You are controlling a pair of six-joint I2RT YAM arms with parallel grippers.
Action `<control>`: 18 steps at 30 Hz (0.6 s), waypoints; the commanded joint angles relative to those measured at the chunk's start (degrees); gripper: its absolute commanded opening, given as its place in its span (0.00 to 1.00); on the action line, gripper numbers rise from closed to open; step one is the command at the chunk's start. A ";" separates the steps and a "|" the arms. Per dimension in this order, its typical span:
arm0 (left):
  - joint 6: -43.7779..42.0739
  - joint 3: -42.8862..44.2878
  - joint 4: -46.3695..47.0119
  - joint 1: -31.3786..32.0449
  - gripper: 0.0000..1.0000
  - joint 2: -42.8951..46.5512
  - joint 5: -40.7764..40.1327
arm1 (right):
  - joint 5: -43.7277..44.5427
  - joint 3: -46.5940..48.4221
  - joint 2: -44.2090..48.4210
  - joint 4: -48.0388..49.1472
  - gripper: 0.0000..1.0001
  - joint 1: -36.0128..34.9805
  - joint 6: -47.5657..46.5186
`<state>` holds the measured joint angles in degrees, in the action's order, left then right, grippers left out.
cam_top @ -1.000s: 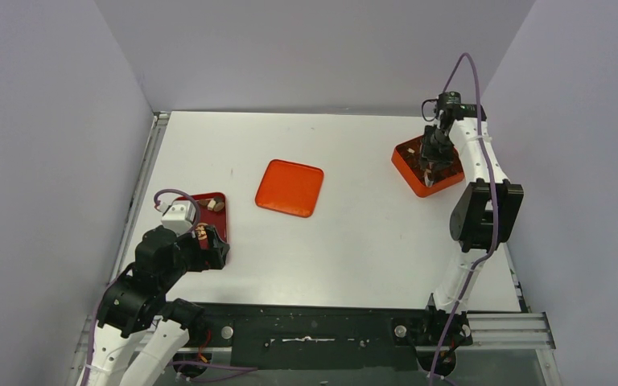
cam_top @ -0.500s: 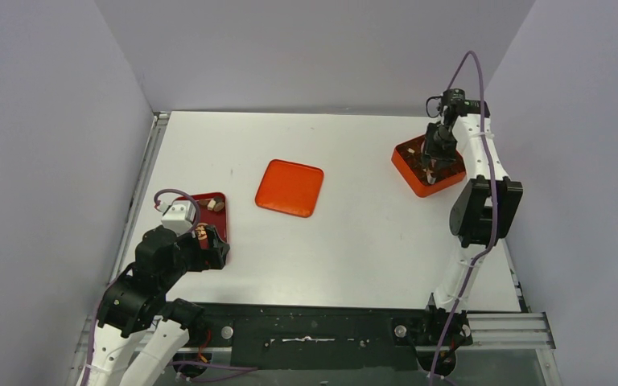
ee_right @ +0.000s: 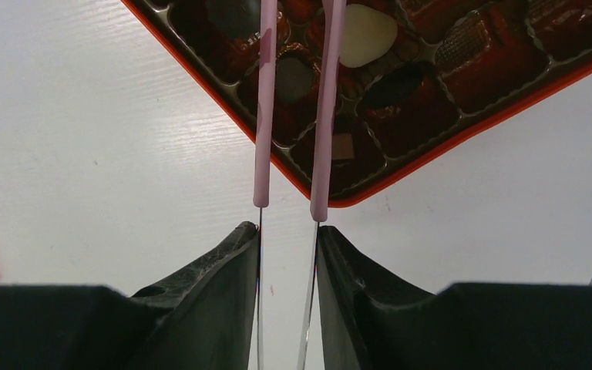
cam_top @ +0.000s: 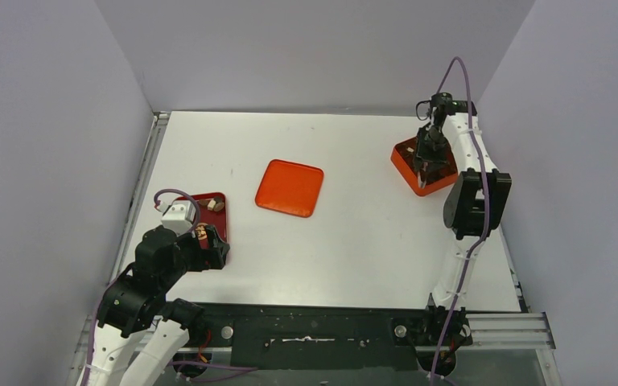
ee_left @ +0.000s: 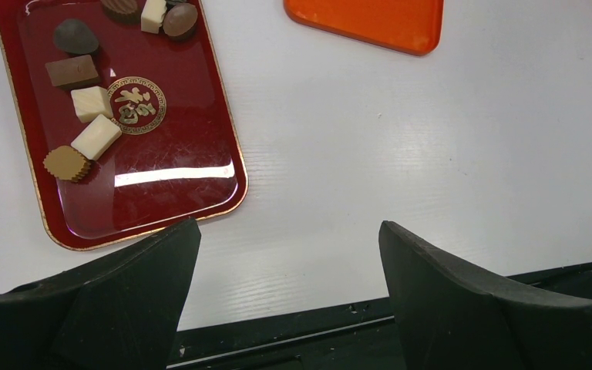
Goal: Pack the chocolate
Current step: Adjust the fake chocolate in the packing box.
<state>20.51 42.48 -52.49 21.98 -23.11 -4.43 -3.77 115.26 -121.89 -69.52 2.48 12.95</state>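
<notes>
The right fingers [ee_right: 248, 240] pinch slim pink tongs [ee_right: 262, 116], whose long axis runs straight ahead over the orange compartmented box [ee_right: 432, 153] holding chocolate [ee_right: 366, 35]. The tips are hidden and possibly empty. More chocolate lies on the glossy dark red tray [ee_left: 177, 154], ahead-left of the 2 widely spread left fingers [ee_left: 166, 258], the nearer arm. White surface [ee_left: 432, 154], lilac walls [cam_top: 306, 48].

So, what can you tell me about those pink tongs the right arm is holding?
The pink tongs are two thin metal strips, each sleeved in a pale pink, plastic-looking coating toward the working end. The right gripper pinches the bare metal between its fingers. The two arms run nearly parallel, slightly apart, over the orange box. Their tips lie beyond the picture's edge.
</notes>
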 commanded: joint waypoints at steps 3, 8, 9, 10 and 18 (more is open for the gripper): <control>-0.66 0.41 3.58 0.19 0.85 -0.05 -0.14 | 1.26 4.18 -0.94 -0.01 0.31 -0.74 1.30; -0.65 0.41 3.53 0.20 0.85 0.03 -0.23 | 2.86 4.14 -1.55 -1.61 0.31 -0.64 1.72; -0.65 0.41 3.58 0.17 0.85 0.08 -0.23 | 2.96 3.90 -1.69 -1.45 0.31 -0.64 1.80; -0.69 0.41 3.54 0.18 0.85 0.13 -0.23 | 2.90 3.89 -1.95 -1.41 0.30 -0.65 1.82; -0.65 0.37 3.36 0.22 0.85 1.08 -0.62 | 2.80 3.95 -2.57 -1.30 0.25 -0.65 1.20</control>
<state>20.51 42.46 -52.49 21.98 -22.94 -4.47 -2.28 117.36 -124.84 -71.37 2.13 14.15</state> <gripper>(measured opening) 0.850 0.272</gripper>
